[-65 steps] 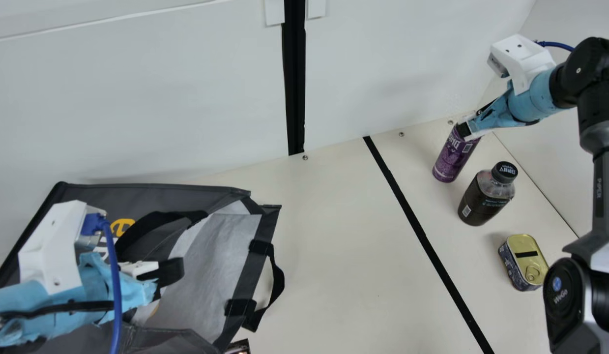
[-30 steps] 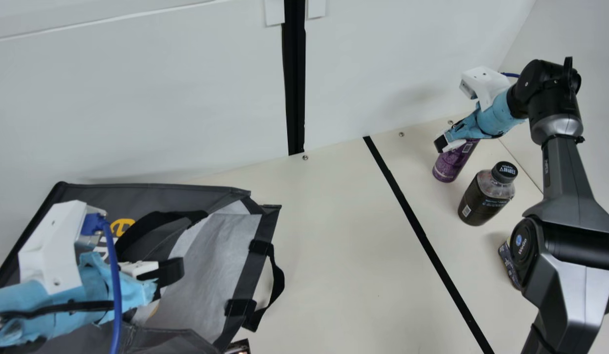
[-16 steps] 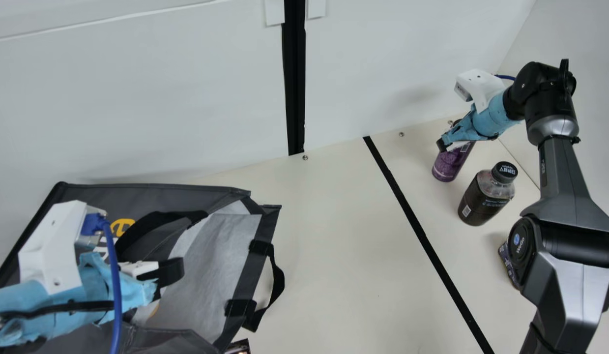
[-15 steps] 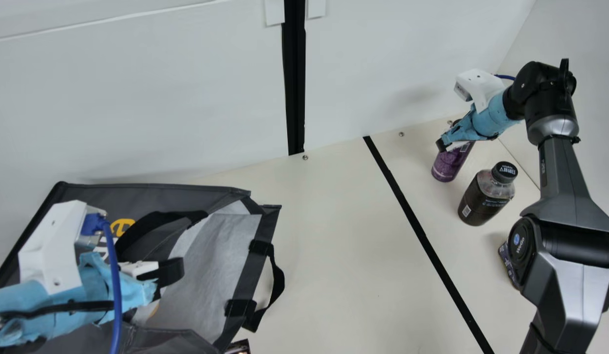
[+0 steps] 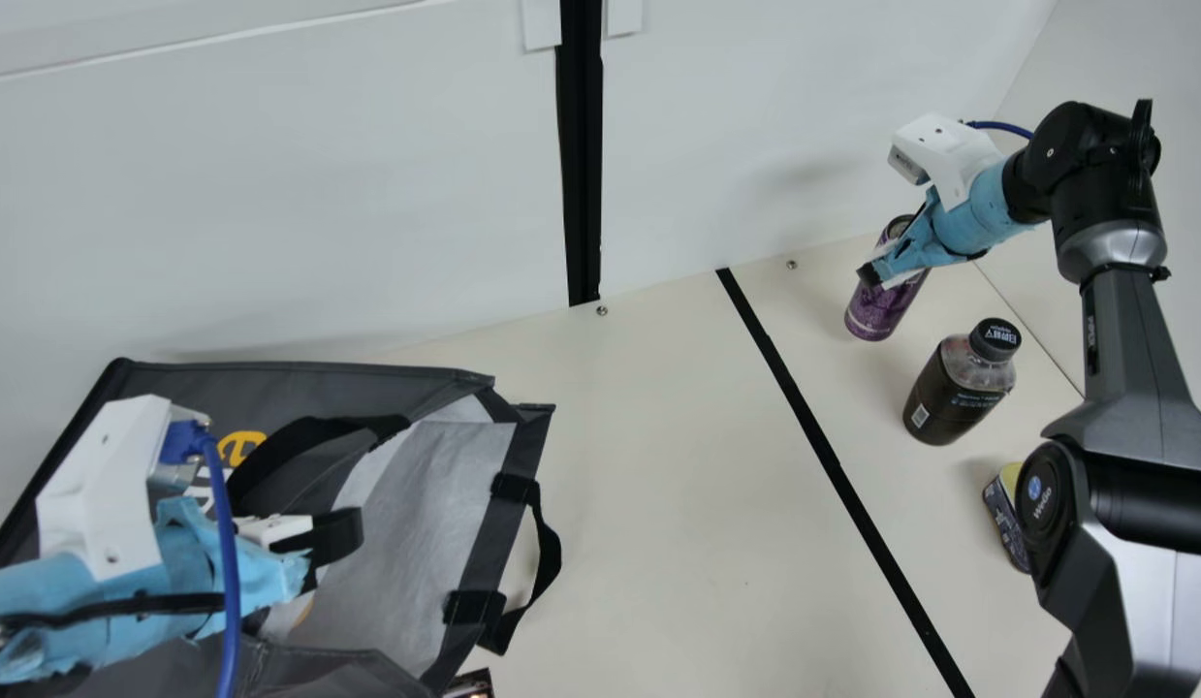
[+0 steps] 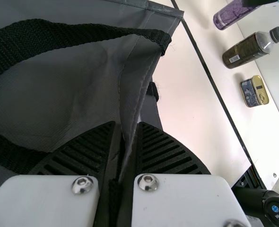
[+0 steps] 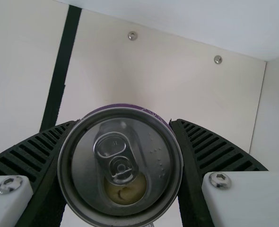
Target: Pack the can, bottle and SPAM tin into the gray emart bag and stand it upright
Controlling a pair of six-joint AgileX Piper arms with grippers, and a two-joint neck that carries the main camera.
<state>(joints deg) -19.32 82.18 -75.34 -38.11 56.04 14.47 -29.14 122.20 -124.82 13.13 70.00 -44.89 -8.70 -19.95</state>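
And there they go, the right gripper (image 5: 883,269) and the purple can (image 5: 881,308) shifting slightly up the main view! The can's tilted there, near the bottle (image 5: 954,393), grasped between both fingers. The right wrist view brings us its silver lid (image 7: 85,165), ring pull (image 7: 112,146) and tan patch; the left's shows the left gripper (image 5: 319,548) pinching the gray bag's (image 5: 426,504) edge.

Can (image 5: 873,312), bottle (image 5: 949,397), tin (image 5: 1002,514) — outside bag (image 5: 416,523)
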